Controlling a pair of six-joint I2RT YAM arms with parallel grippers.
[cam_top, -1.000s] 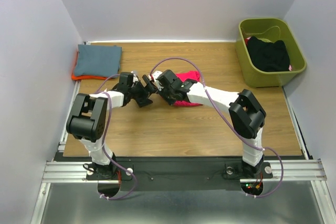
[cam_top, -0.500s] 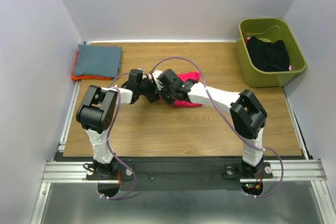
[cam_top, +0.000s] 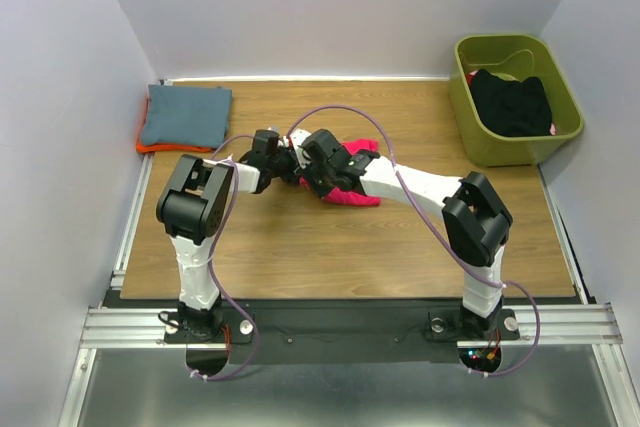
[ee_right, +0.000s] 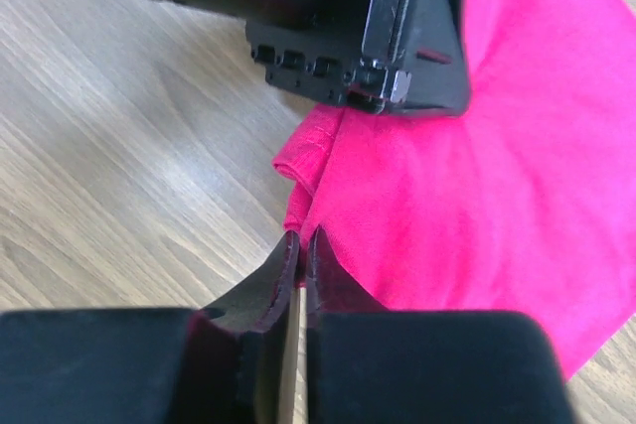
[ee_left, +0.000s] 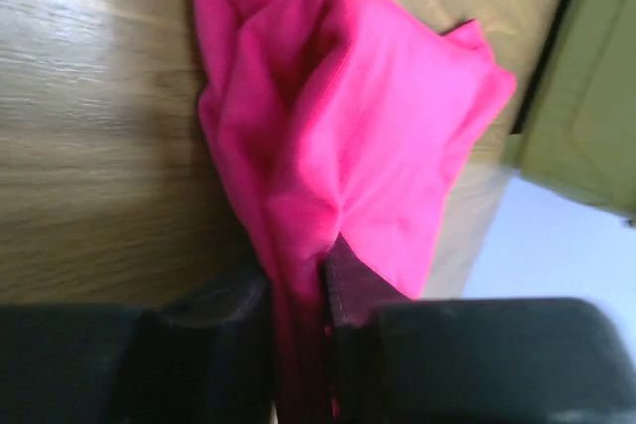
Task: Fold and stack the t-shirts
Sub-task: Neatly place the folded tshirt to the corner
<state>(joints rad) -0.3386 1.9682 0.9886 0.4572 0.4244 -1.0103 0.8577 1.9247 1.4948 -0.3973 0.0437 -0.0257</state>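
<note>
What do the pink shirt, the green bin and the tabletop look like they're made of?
Pink t-shirt: soft matte knit cloth, probably cotton; it creases and bunches. Green bin: smooth moulded plastic, slightly glossy. Tabletop: wood-grain surface, possibly laminate; faint sheen.

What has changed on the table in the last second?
The left arm swung right, bringing the left gripper to the pink shirt, which it now pinches beside the right gripper. The right arm barely moved; folded grey shirt and bin unchanged.
</note>
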